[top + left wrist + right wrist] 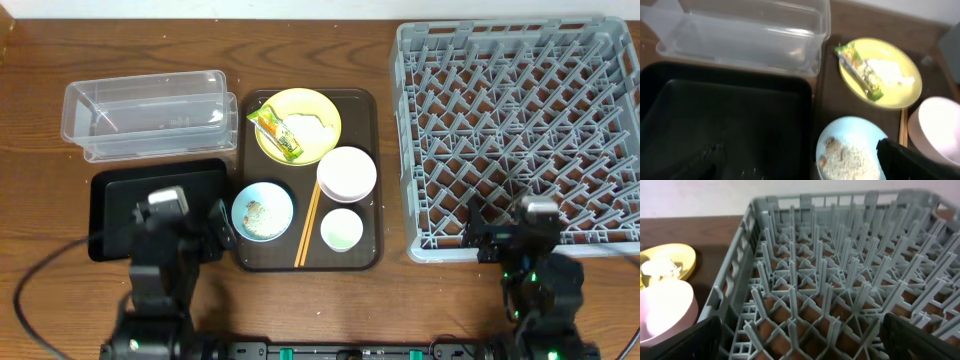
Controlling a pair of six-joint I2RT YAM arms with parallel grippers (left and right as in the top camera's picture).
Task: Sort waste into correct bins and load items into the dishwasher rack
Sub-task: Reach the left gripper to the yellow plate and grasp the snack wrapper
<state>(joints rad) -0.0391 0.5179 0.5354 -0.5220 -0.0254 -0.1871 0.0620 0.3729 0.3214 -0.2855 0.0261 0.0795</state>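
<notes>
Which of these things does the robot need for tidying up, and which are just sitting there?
For the job: snack wrapper, tissue, rice scraps, clear tub, black tray, yellow plate, blue bowl, white bowl, small cup, chopsticks, grey rack.

Just there: brown serving tray, wooden table.

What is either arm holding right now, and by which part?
Nothing is held. The left fingers are spread open over the black tray. The right fingers are open over the rack. Nothing sits between either pair.
</notes>
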